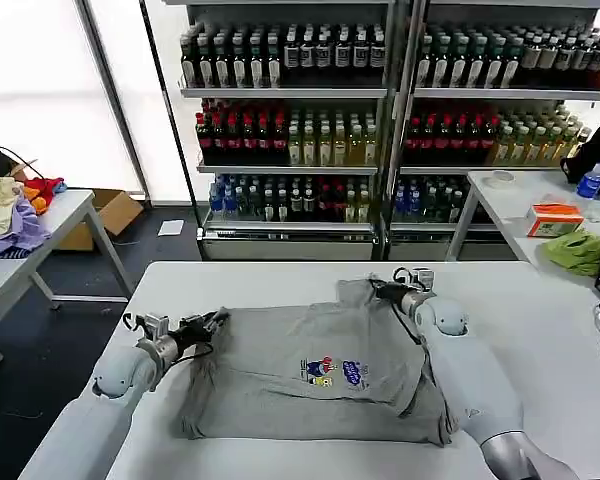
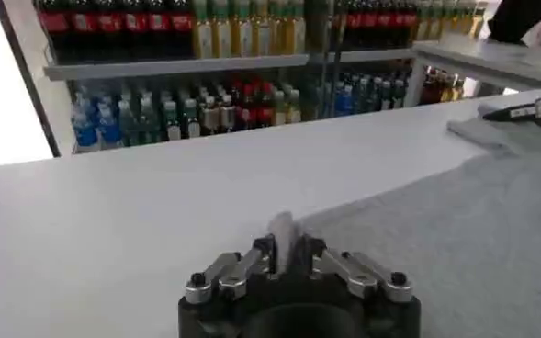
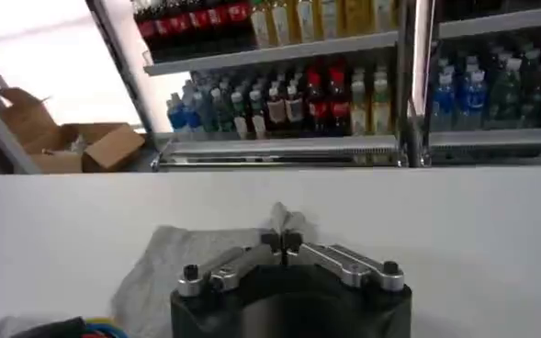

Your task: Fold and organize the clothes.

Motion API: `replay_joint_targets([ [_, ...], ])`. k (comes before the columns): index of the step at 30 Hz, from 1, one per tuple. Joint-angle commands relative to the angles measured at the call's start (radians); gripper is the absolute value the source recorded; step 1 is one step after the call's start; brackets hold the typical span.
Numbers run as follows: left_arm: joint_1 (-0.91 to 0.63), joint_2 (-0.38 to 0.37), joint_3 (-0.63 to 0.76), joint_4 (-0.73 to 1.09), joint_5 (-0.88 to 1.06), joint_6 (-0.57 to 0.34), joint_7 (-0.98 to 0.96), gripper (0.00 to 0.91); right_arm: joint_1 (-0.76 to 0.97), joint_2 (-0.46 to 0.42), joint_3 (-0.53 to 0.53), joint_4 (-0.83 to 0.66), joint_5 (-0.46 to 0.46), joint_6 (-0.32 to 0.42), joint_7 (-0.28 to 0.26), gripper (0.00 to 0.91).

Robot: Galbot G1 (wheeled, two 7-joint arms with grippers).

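Observation:
One of the clothes, a light grey T-shirt (image 1: 310, 370) with a small multicoloured chest print (image 1: 335, 372), lies partly folded on the white table (image 1: 540, 310). My left gripper (image 1: 220, 320) is at the shirt's left edge, shut on a pinch of grey fabric; in the left wrist view the cloth stands up between the closed fingertips of this gripper (image 2: 287, 246). My right gripper (image 1: 373, 289) is at the shirt's far right corner. In the right wrist view that gripper (image 3: 282, 241) is shut on a small peak of the shirt (image 3: 174, 266).
A side table (image 1: 70, 215) on the left holds a heap of coloured garments (image 1: 15, 210), with a cardboard box (image 1: 110, 212) behind it. At the right, another table carries an orange box (image 1: 554, 218), a green cloth (image 1: 577, 250) and a blue bottle (image 1: 590, 182). Shelves of bottles (image 1: 310, 130) stand beyond.

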Motion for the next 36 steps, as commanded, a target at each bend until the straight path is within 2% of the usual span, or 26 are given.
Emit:
replay_joint_targets([
  [1,0.006,0.014,-0.017,-0.049,-0.039,0.003,-0.014,0.010,-0.072,-0.016,0.044,0.183,0.128,-0.018,0.042,0.000],
  [6,0.023,0.030,-0.052,-0.088,-0.065,0.000,-0.041,0.010,-0.152,-0.045,0.091,0.307,0.202,-0.037,0.093,0.000],
  [10,0.069,0.048,-0.105,-0.191,-0.117,0.010,-0.054,0.010,-0.215,-0.079,0.125,0.415,0.279,-0.043,0.133,0.000],
  [20,0.224,0.079,-0.210,-0.380,-0.133,0.013,-0.079,0.010,-0.424,-0.145,0.237,0.694,0.363,-0.044,0.190,0.000],
  [25,0.315,0.087,-0.266,-0.475,-0.123,0.025,-0.094,0.010,-0.575,-0.165,0.327,0.848,0.439,-0.046,0.262,0.000],
  [29,0.387,0.094,-0.309,-0.540,-0.104,0.068,-0.102,0.010,-0.664,-0.158,0.352,0.943,0.439,-0.047,0.323,0.000],
  [31,0.459,0.097,-0.332,-0.573,-0.034,0.069,-0.092,0.010,-0.736,-0.141,0.368,0.995,0.437,-0.047,0.348,0.000],
  [36,0.628,0.107,-0.363,-0.660,0.031,0.058,-0.099,0.010,-0.881,-0.108,0.402,1.097,0.418,-0.047,0.358,0.000],
])
